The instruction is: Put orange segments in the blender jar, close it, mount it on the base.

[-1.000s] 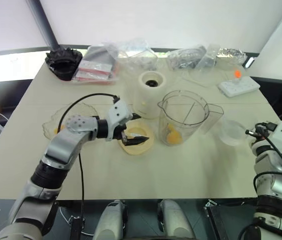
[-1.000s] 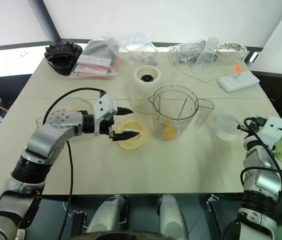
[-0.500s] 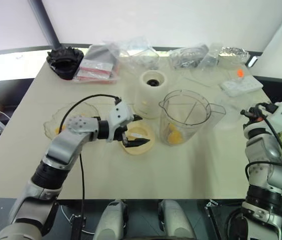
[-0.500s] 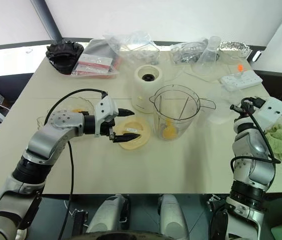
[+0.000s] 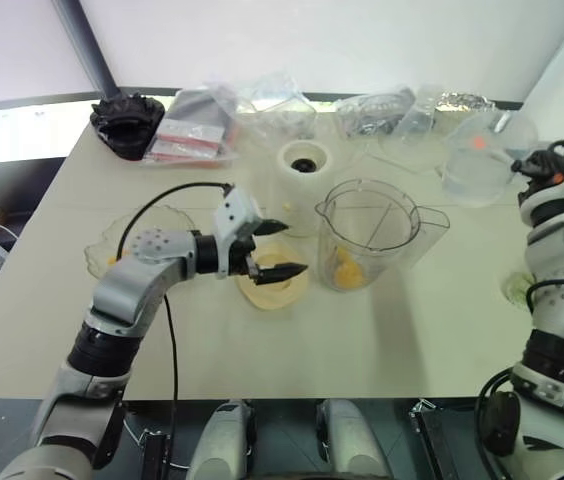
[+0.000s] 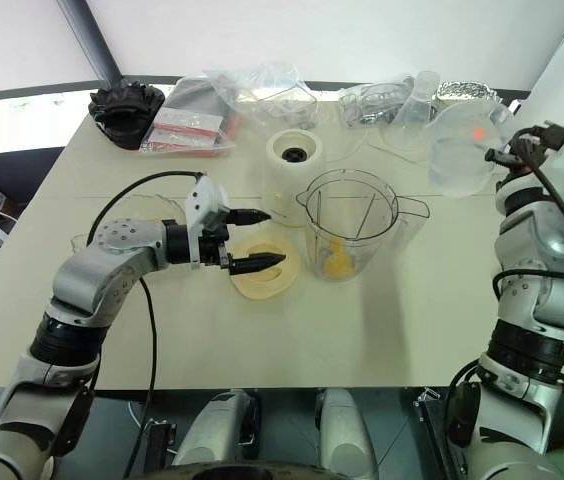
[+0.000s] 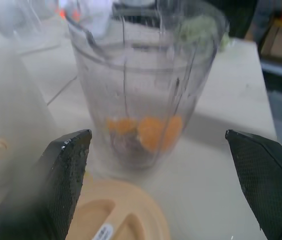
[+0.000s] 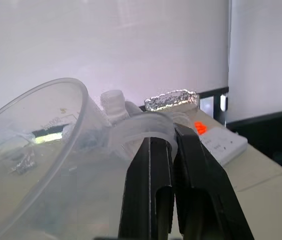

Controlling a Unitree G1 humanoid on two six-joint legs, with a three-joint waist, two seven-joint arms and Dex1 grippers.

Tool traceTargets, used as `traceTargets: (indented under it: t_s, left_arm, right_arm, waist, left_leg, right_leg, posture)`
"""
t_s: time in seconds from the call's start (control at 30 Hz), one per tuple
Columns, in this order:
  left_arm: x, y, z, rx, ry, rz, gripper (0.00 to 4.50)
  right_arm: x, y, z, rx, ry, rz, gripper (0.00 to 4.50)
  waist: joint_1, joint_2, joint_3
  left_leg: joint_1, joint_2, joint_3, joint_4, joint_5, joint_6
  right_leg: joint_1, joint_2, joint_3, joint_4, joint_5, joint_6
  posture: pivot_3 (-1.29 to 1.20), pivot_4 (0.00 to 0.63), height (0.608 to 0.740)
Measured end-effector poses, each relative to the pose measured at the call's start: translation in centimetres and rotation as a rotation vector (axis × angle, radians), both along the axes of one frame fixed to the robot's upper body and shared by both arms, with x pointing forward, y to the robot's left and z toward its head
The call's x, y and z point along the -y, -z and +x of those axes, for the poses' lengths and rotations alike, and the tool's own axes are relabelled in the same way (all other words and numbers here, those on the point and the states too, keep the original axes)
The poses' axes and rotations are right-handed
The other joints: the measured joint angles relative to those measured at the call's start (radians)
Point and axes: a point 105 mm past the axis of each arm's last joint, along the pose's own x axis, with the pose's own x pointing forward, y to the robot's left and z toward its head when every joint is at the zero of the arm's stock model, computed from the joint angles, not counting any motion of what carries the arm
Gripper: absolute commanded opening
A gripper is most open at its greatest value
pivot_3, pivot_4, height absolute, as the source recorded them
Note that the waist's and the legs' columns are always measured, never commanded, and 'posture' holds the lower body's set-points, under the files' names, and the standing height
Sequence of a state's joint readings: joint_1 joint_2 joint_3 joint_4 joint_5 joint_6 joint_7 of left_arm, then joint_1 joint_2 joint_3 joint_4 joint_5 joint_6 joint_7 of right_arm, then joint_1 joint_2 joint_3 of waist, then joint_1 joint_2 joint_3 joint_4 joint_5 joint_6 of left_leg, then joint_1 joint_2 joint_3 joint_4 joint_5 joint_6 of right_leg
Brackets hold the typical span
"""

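Observation:
The blender jar (image 5: 367,240) stands open at mid-table with orange segments (image 7: 146,131) at its bottom. Behind it to the left is the cream base (image 5: 302,185), its dark socket facing up. My left gripper (image 5: 292,247) hovers open well above the flat cream lid (image 5: 274,285), pointing at the jar from its left, nothing between its fingers. At the far right, my right gripper (image 8: 166,165) is shut on the handle of a clear plastic cup (image 5: 477,160) and holds it high above the table.
A shallow glass dish (image 5: 112,245) lies behind the left arm. Along the back edge are a black ribbed object (image 5: 127,120), plastic bags (image 5: 262,105) and packets, and clear containers (image 5: 392,115).
My right arm has lifted the clear cup from the table's right side up toward the back. The left gripper rose slightly over the lid and stayed open.

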State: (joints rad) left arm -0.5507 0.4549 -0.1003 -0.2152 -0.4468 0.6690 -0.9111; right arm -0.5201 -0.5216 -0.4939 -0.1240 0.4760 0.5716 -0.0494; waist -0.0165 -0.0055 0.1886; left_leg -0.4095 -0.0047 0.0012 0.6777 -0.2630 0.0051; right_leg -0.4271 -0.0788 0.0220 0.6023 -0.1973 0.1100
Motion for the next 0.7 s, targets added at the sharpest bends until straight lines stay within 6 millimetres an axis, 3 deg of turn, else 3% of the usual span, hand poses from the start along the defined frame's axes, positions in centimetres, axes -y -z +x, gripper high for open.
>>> traceTargets:
  t_s: [0.2,0.4,0.7]
  left_arm:
    - [-0.7,-1.2,-0.4,-0.012,-0.010,-0.099,4.50]
    - [-0.9,-0.7,-0.9,-0.018,-0.024,-0.109,4.50]
    - [-0.3,-0.4,-1.0,-0.006,-0.010,-0.094,4.50]
  right_arm:
    - [-0.8,-2.4,-0.3,0.008,-0.059,-0.115,0.01]
    - [-2.1,-4.2,-0.9,0.015,-0.116,-0.256,0.01]
    - [-4.3,-3.7,-0.8,-0.028,-0.190,-0.391,0.01]
  waist:
    - [0.002,0.000,0.000]
    - [0.003,0.000,0.000]
    - [0.005,0.000,0.000]
  left_leg:
    - [0.000,0.000,0.000,0.000,0.000,0.000]
    - [-0.001,0.000,0.001,0.000,0.000,0.000]
    - [-0.001,0.000,0.001,-0.001,0.000,0.000]
  right_leg:
    - [0.000,0.000,0.000,-0.001,0.000,0.000]
    - [0.000,0.000,0.000,-0.002,0.000,0.000]
    - [0.000,0.000,0.000,-0.003,0.000,0.000]
  posture:
    - [0.00,0.150,0.740]
    - [0.00,0.150,0.740]
    - [0.00,0.150,0.740]
